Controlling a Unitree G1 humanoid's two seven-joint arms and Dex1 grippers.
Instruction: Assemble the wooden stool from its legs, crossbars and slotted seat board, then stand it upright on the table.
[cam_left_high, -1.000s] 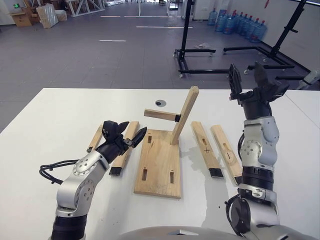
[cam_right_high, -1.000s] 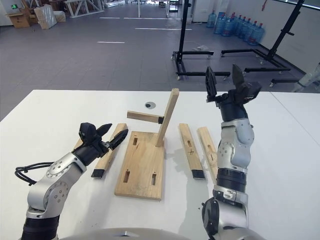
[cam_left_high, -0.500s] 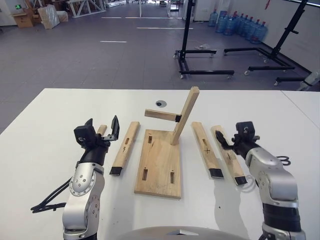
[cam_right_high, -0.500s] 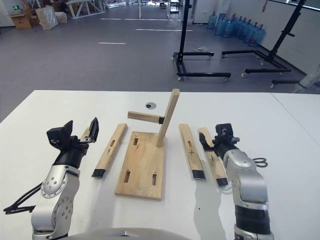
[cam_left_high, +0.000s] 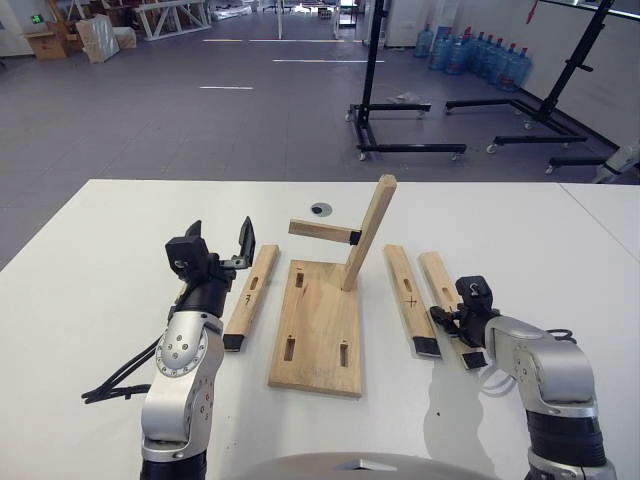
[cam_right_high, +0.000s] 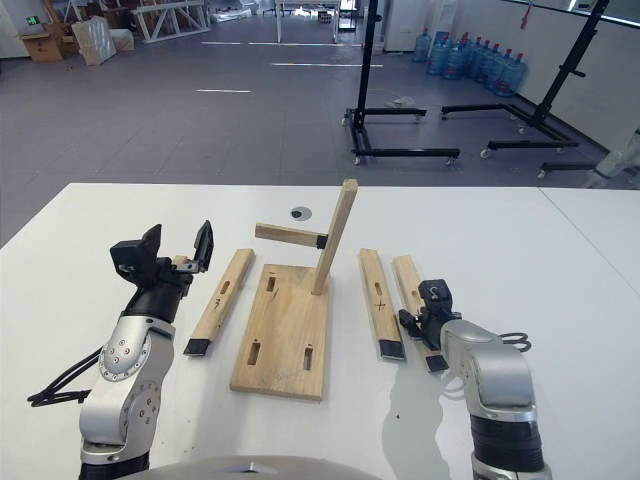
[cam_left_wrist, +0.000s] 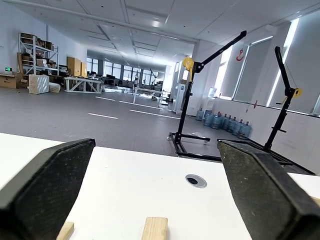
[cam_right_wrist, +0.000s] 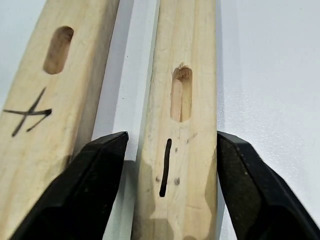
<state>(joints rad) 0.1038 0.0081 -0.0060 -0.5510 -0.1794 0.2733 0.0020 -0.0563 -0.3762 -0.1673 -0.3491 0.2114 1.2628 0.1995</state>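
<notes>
Now, head view: the left gripper is spread open, a loose leg just beside it, the seat board between both grippers. Left wrist: jaws wide apart. Right wrist: the right gripper sits open astride the line-marked leg.

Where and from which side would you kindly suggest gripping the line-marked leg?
Pinch its long sides at the pen line, from above: the line-marked leg lies flat, a gap parts it from the cross-marked leg, and the right gripper straddles it, jaws open.
</notes>
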